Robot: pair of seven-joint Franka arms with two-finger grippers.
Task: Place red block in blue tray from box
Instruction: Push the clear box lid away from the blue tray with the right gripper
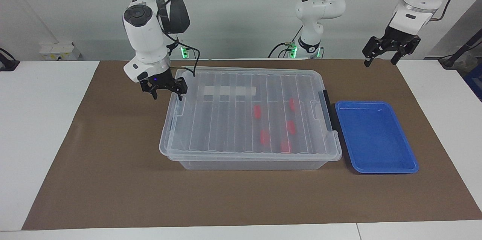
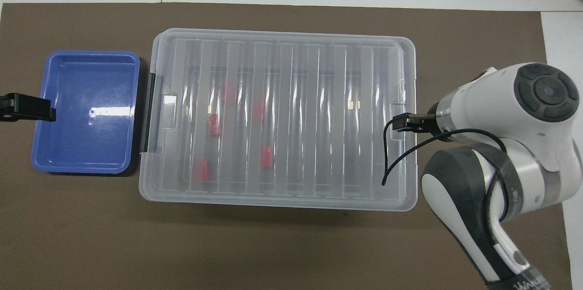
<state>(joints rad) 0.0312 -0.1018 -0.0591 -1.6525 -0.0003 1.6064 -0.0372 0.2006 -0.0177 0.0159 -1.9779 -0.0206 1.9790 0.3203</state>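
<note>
Clearly the box was the landmark: it sat lidded on the counter, with five red blocks inside it, all in the half toward the left arm's end. One red block lay near the lid's middle. The blue tray stood empty just beside the box, at its black end clip.

The right gripper hung with its jaws spread over the box's other end, at the lid tab there. The left gripper waited, jaws spread too, above the counter past the tray from the box.

Judging ahead, the lid had to come off first; if only one end were lifted while the clip held, the whole box might tip or drag and knock the tray.

The facing view showed the right gripper's height above the lid. The overhead view hid it under the arm, yet showed the blocks' spacing better.
</note>
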